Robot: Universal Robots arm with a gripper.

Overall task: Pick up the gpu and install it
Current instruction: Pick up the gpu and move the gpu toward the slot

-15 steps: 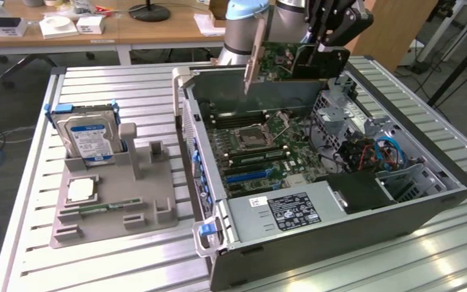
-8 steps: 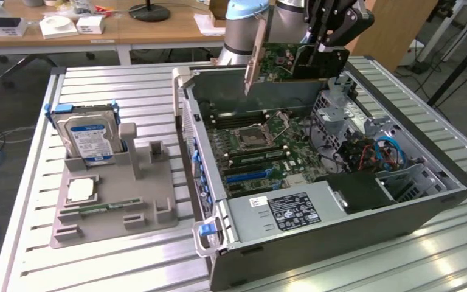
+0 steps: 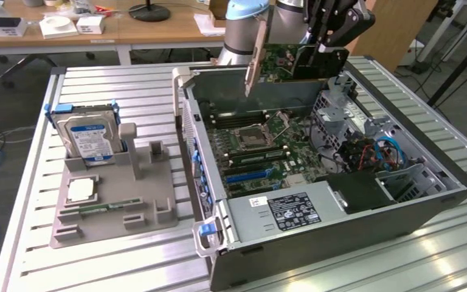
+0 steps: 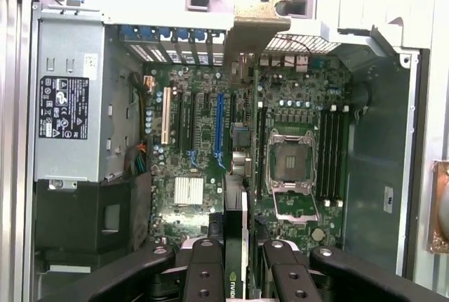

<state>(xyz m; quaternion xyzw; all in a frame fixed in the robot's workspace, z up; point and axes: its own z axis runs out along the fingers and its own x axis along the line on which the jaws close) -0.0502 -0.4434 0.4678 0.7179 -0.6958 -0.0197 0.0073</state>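
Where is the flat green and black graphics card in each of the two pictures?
Exterior view: the flat green and black graphics card hangs clamped in the black gripper, above the far side of the open grey computer case.
Wrist view: the card is seen edge-on, a thin dark strip between the black fingers, over the motherboard.
Shared landmark: the square silver processor socket.

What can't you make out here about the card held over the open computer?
- gpu: exterior view, part hidden behind the claw; wrist view, edge-on, faces unseen.
- Slot under the gpu: wrist view, covered by the card.
- Power supply label: print too small, both views.
- Arm: cut off by exterior view's top edge.
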